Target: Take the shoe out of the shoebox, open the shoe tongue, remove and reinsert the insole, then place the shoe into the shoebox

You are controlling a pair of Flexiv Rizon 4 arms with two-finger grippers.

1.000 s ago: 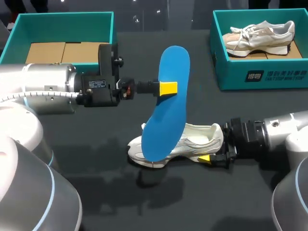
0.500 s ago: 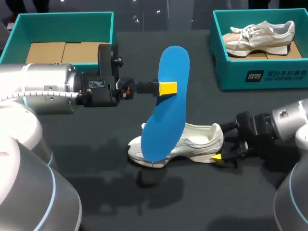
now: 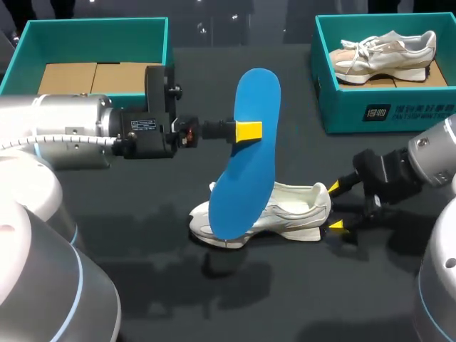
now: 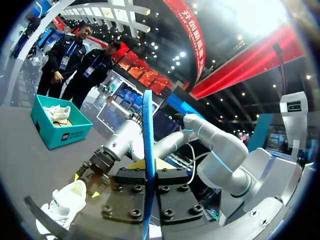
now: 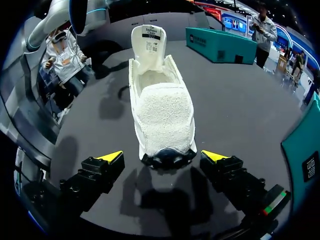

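Observation:
My left gripper [image 3: 249, 130] is shut on a blue insole [image 3: 246, 164], holding it upright above the middle of the table. In the left wrist view the insole [image 4: 148, 145] stands edge-on between the fingers. Below it a white shoe [image 3: 288, 208] lies on the dark table, toe to the left and tongue pulled open. My right gripper [image 3: 333, 207] is open just behind the heel. In the right wrist view the shoe [image 5: 162, 110] points away from the gripper [image 5: 162, 155], its heel level with the two yellow tips and touching neither.
A teal shoebox [image 3: 92, 32] with a cardboard liner sits at the back left, behind my left arm. A second teal shoebox [image 3: 385, 110] at the back right holds another pale shoe [image 3: 385, 50].
My right gripper has drawn back to the right from the shoe's heel and lifted a little, so both yellow tips now show. The left arm and insole have not moved.

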